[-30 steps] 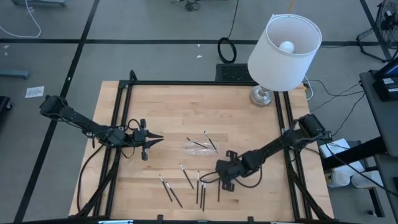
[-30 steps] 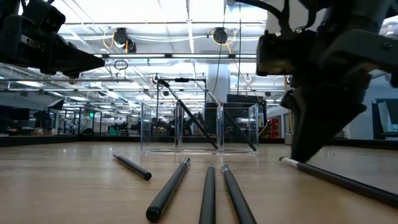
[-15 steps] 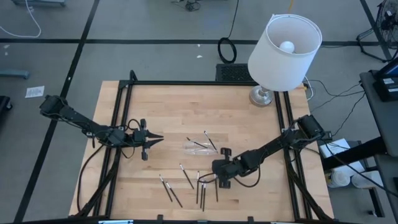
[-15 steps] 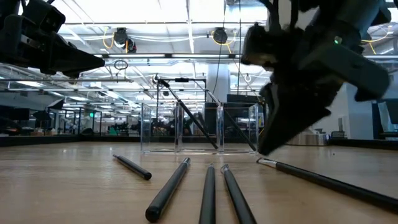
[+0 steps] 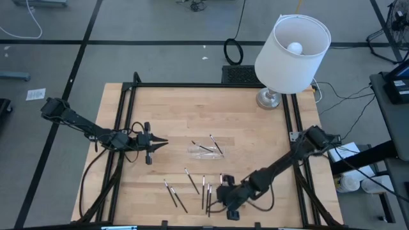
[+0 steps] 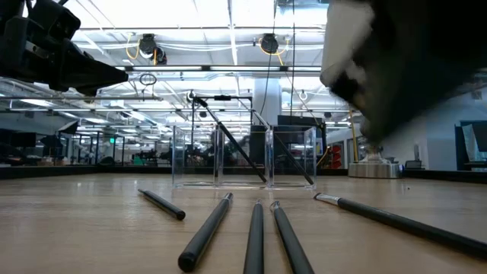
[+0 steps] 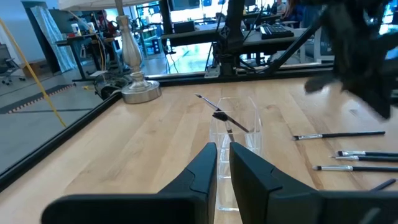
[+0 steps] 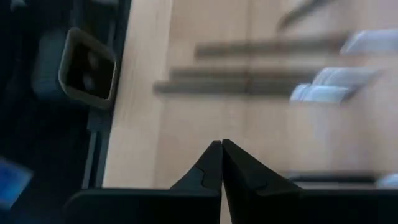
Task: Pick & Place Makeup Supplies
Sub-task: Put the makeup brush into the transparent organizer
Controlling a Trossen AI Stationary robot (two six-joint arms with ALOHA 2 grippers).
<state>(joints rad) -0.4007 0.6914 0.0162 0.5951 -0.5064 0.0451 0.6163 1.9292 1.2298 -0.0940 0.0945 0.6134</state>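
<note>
Several thin dark makeup sticks with pale tips lie flat on the wood near the table's near edge; the low view shows them close up. Two more lean inside the small clear tray, which also appears in the left wrist view. My right gripper hangs shut over the near-edge sticks, pointing down, and holds nothing. My left gripper waits slightly open to the left of the tray.
A white-shaded lamp stands on its metal base at the far right corner. Black frame rails run along the table's sides. The dark near edge lies close to my right gripper. Bare wood spans the far half.
My right gripper, its tip down at one stick's pale end, slid that end toward the table's left. It then rose and moved toward the near edge, staying shut. The stick now lies free on the wood.
</note>
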